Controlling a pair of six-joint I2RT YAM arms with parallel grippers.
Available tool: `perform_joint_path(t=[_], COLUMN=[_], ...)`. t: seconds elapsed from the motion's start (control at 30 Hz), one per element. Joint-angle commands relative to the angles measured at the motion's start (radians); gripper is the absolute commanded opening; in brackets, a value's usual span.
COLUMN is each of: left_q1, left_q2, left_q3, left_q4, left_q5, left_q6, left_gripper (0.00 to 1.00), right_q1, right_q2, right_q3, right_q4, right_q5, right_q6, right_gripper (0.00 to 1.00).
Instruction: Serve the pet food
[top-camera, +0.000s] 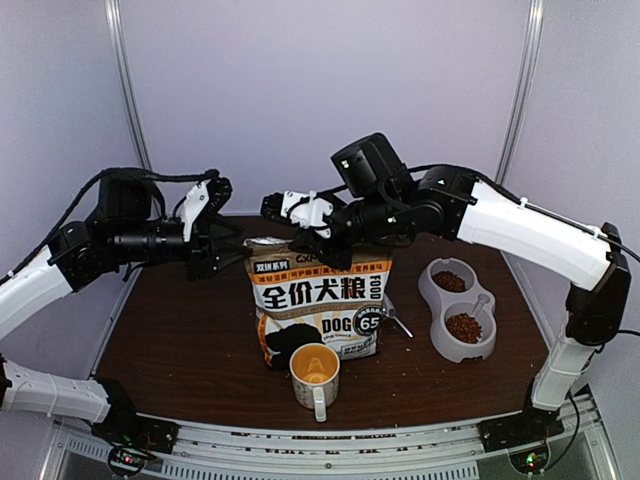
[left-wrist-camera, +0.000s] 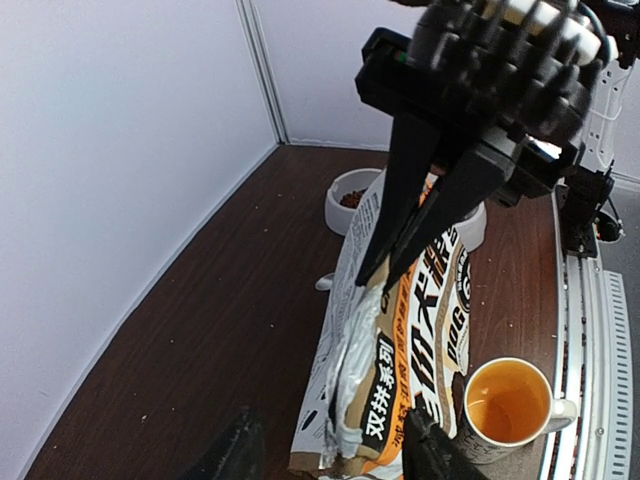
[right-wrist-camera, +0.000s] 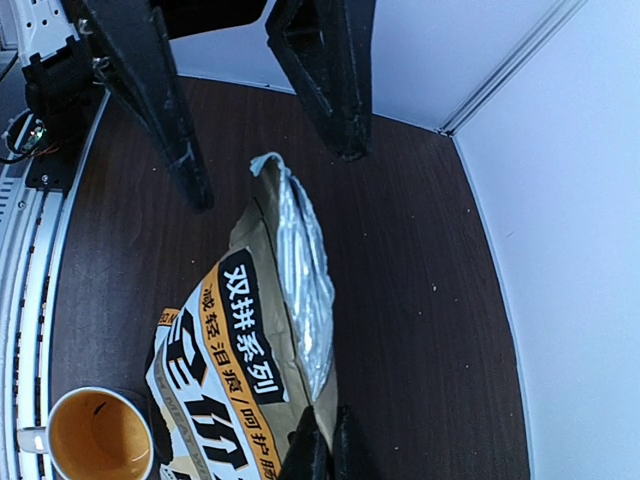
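The pet food bag (top-camera: 320, 300), white, tan and orange with black characters and "DOG", stands mid-table with its silver-lined top open. My right gripper (top-camera: 312, 250) is shut on the bag's top edge; in the right wrist view its fingers (right-wrist-camera: 322, 450) pinch the bag (right-wrist-camera: 240, 330) at its near end. My left gripper (top-camera: 238, 247) is open at the bag's top-left corner; in the left wrist view (left-wrist-camera: 332, 435) its jaws stand wide, either side of the bag's end (left-wrist-camera: 400, 350). Reddish-brown kibble (top-camera: 463, 326) fills both cups of a white double bowl (top-camera: 436, 330).
An orange-lined white mug (top-camera: 315, 375) stands right in front of the bag, and shows in the left wrist view (left-wrist-camera: 510, 405) and the right wrist view (right-wrist-camera: 95, 435). A white spoon (top-camera: 480, 305) lies in the bowl. Grey walls close the back and sides.
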Motion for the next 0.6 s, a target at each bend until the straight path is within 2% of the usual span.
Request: perform_joint_path(t=[0.0, 0.23, 0.4, 0.57], left_q1=[0.006, 0.005, 0.004, 0.004], left_q2=[0.015, 0.105, 0.154, 0.166], left_q3=[-0.009, 0.027, 0.037, 0.042], left_q4=[0.041, 0.045, 0.078, 0.117], left_q5=[0.027, 0.067, 0.105, 0.142], left_q6=[0.032, 0.029, 0.001, -0.021], left_gripper=[0.51, 0.51, 0.36, 0.29], right_q1=[0.006, 0.005, 0.005, 0.005], right_q2=[0.005, -0.028, -0.036, -0.041], right_q3=[0.021, -0.022, -0.035, -0.048], right_q4=[0.013, 0.072, 0.095, 0.105], right_q5=[0.026, 0.005, -0.014, -0.019], right_q6=[-0.003, 0.004, 0.01, 0.012], right_gripper=[0.0, 0.0, 0.0, 0.0])
